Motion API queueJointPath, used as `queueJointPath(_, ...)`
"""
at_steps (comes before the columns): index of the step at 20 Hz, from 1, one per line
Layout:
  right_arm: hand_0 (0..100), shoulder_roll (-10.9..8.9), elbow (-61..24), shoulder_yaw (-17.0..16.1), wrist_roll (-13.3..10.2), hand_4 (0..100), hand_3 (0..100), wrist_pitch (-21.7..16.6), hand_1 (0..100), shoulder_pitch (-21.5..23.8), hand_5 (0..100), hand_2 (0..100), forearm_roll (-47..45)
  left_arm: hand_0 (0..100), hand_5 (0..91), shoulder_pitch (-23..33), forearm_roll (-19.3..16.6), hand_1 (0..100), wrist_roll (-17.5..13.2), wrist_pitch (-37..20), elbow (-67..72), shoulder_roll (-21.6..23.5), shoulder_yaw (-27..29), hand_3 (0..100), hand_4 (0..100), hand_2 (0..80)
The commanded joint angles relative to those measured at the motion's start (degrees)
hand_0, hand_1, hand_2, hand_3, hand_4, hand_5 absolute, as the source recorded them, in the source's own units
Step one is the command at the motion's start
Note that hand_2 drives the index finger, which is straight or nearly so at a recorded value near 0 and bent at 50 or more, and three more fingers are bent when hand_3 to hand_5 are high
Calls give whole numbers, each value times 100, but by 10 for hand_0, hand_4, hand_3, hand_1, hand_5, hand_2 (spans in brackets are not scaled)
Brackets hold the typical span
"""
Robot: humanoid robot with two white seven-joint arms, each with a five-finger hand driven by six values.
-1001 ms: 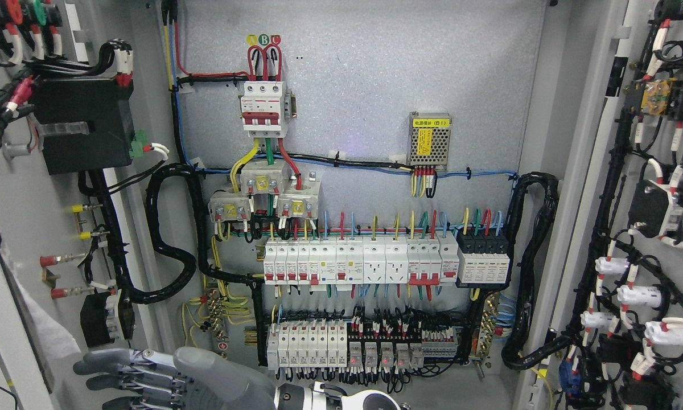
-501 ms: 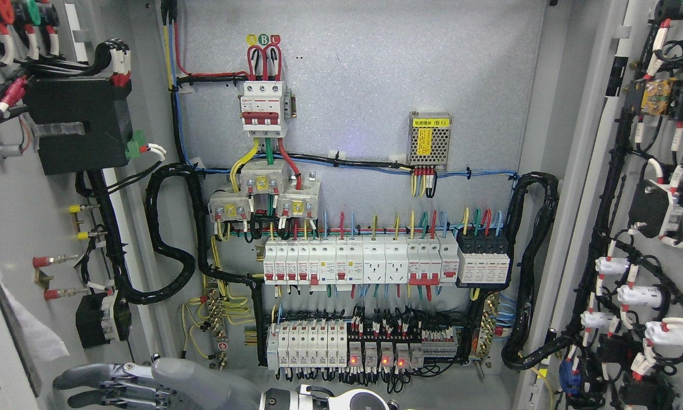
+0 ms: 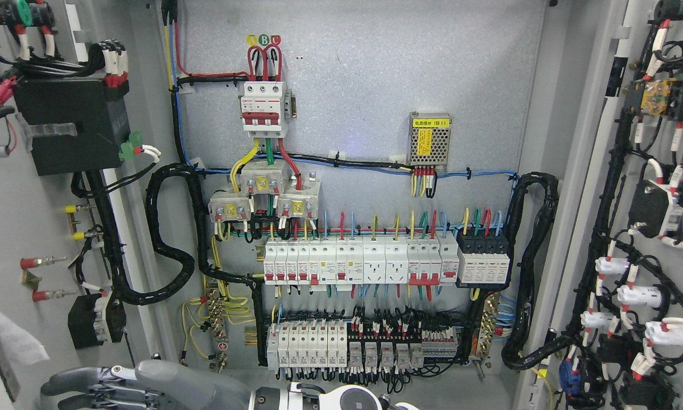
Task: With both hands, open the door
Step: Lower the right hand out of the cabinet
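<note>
An electrical cabinet stands with both doors swung wide. The left door [image 3: 34, 216] shows its grey inner face, with a black box [image 3: 68, 125] and cabling on it. The right door [image 3: 606, 239] carries wired components along the right edge. At the bottom, a grey hand [image 3: 62, 393] lies flat with its fingers stretched to the left and holding nothing. Its white forearm [image 3: 364, 398] leaves the bottom edge just right of the middle, so I take it as my right hand, reaching across. The fingertips are at the foot of the left door; contact cannot be made out. My left hand is out of view.
The back panel [image 3: 375, 85] holds a red-handled main breaker [image 3: 263, 108], a row of white breakers [image 3: 364, 262], terminal blocks [image 3: 353, 347] and thick black cable looms [image 3: 171, 239] on both sides. A white sheet [image 3: 5, 339] hangs at the lower left.
The left door has swung further left and open. The hand has slid left and down along with it, now partly cut off by the bottom edge.
</note>
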Motion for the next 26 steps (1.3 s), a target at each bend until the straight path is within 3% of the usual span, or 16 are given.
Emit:
queueJointPath(1, 219, 0, 94, 319, -83, 0, 0, -9, 0, -145, 0, 0, -23, 296, 0, 0, 2, 0, 0, -5, -123, 0, 1, 27, 37, 27)
queueJointPath(26, 218, 0, 41, 609, -75, 0, 0, -36, 0, -549, 0, 0, -41, 296, 0, 0, 2, 0, 0, 3, -123, 0, 1, 28, 38, 28)
